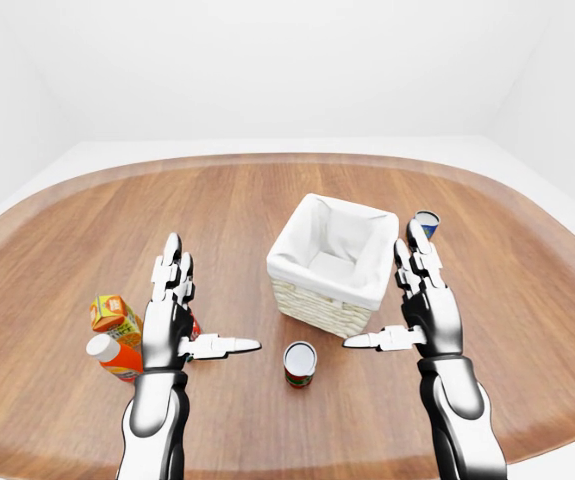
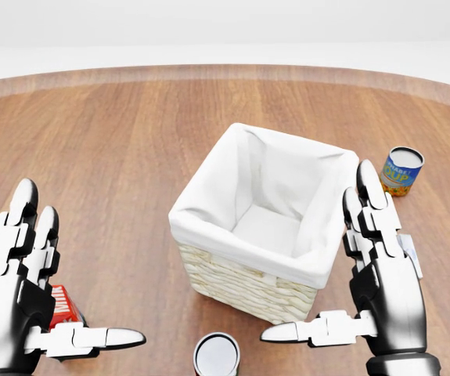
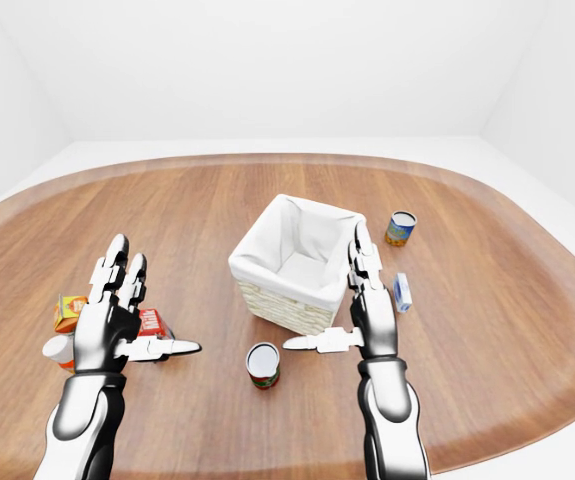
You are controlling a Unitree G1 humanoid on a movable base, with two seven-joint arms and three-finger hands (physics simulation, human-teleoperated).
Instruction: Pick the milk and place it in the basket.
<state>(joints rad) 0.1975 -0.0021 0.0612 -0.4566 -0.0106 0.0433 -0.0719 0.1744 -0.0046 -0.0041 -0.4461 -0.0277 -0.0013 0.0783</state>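
The milk carton (image 3: 152,322), red with white lettering, stands on the wooden table (image 2: 115,141) at the lower left. In the head view my left hand (image 2: 68,274) covers most of the milk carton (image 2: 62,307). That hand is open, fingers up and thumb pointing right, empty. The wicker basket (image 2: 209,219) with its white cloth lining sits in the middle, with nothing inside. My right hand (image 2: 330,262) is open too, held beside the basket's right corner, thumb pointing left.
A red can (image 2: 217,356) stands below the basket, between my hands. A blue can (image 2: 402,171) is at the right. An orange carton (image 3: 67,310) and a bottle (image 3: 59,350) lie left of the milk. A small blue-white item (image 3: 403,292) sits right of my right hand.
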